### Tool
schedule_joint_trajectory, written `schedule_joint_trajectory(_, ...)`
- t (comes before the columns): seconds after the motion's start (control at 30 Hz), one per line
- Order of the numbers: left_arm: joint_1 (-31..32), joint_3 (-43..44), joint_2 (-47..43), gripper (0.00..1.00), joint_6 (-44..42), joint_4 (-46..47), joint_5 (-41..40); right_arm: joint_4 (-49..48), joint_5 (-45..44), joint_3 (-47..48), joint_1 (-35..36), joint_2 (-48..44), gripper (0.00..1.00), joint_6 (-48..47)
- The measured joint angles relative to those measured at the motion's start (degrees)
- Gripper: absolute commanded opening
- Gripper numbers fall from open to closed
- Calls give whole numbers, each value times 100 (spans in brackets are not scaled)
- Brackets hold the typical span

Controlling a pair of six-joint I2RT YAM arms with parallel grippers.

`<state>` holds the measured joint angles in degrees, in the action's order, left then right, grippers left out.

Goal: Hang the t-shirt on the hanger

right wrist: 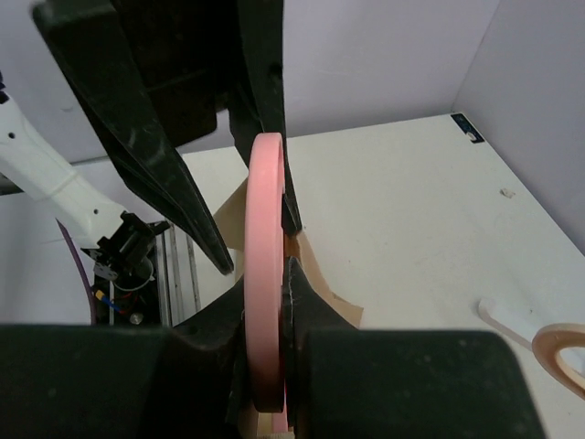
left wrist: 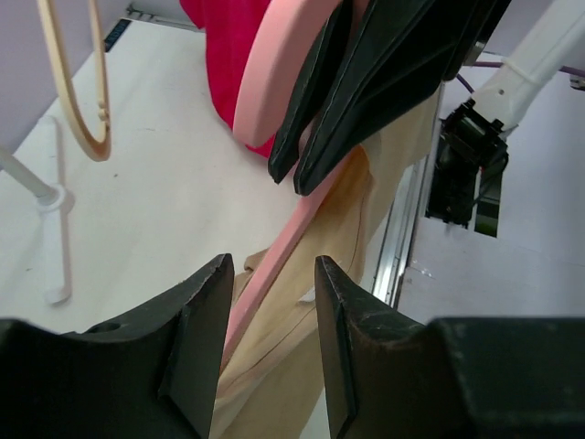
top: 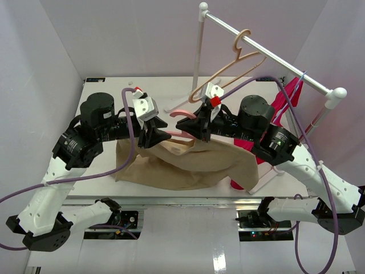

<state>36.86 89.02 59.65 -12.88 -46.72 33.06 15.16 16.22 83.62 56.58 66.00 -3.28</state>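
**Two grippers meet at the pink hanger, over the tan t-shirt**

Two arms reach toward the middle of the white table, and their black fingers almost touch each other there. The right gripper is clamped on the hanger. In the right wrist view the pink plastic stands pressed between the two fingers, with no gap on either side. The left gripper has its fingers apart. In the left wrist view one pink arm of the hanger and some tan cloth show in the gap between them, but I cannot tell if the fingers touch either one.

The t-shirt lies crumpled in the lower centre of the top view, on the near half of the table. Its upper edge is raised to the two grippers, and the hanger sits at this edge.

The table top is plain and matte. Pale lilac walls close it on the left, the back and the right. At the upper right a white rail slants across the frame, and a peach-tan hanger hangs from it. Below the rail, a magenta-red garment hangs down behind the right arm. Purple cables run along both arms.
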Motion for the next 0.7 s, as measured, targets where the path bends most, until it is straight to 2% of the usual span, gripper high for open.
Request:
schedule_joint_trajectory(0.23,0,-49,197,50,-153,-95,439,-289,383,-107,0,-232,8,68)
schedule_joint_trajectory(0.27,0,-49,219,48,-177,-103,503,-319,446,-108,0,-246,8,83)
schedule_joint_trajectory(0.37,0,-49,319,21,-251,-132,779,-390,611,-108,0,-254,8,136)
schedule_joint_trajectory(0.47,3,-41,503,2,-339,-235,1246,-400,623,-122,-39,-254,8,124)
schedule_joint_trajectory(0.6,-17,-35,649,0,-406,-348,1528,-366,592,-206,-110,-257,8,140)
schedule_joint_trajectory(0.67,-32,-35,680,0,-407,-387,1562,-377,545,-253,-118,-268,12,154)
schedule_joint_trajectory(0.7,-36,-36,684,0,-404,-396,1557,-398,516,-281,-125,-278,26,165)
